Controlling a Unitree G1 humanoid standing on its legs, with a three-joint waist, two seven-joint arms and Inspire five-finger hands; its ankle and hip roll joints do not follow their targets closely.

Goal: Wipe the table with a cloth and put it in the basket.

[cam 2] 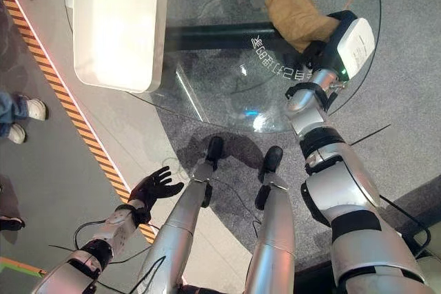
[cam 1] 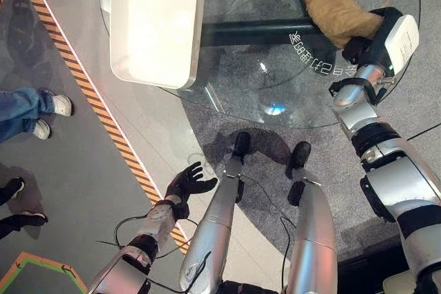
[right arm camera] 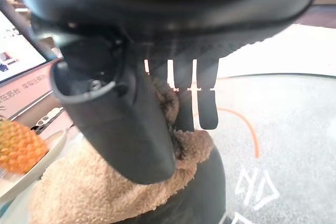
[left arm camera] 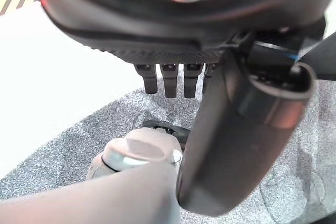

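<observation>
Container: a white basket (cam 1: 155, 22) stands on the round glass table (cam 1: 275, 94) in the upper left of the head views. Its interior is washed out by glare; contents cannot be made out.

Task item: a tan cloth (cam 1: 337, 10) lies bunched on the glass in the upper right of the frame, well apart from the basket. The right hand (cam 1: 358, 46) is on the cloth's near end. In the right wrist view the thumb and fingers (right arm camera: 191, 103) curl into the cloth (right arm camera: 94, 187), gripping it.

The left hand (cam 1: 187, 184) hangs off the table at lower left, over the floor, fingers spread and loose, holding nothing.

Surroundings: a dark bar (cam 1: 258, 32) shows beneath the glass between basket and cloth. A yellow-and-black striped strip (cam 1: 103, 118) runs diagonally across the floor at left. A person's legs and shoes (cam 1: 34, 111) stand at the left edge, cut off by the frame. An orange spiky object (right arm camera: 18, 148) at the left edge of the right wrist view is too blurred to identify
</observation>
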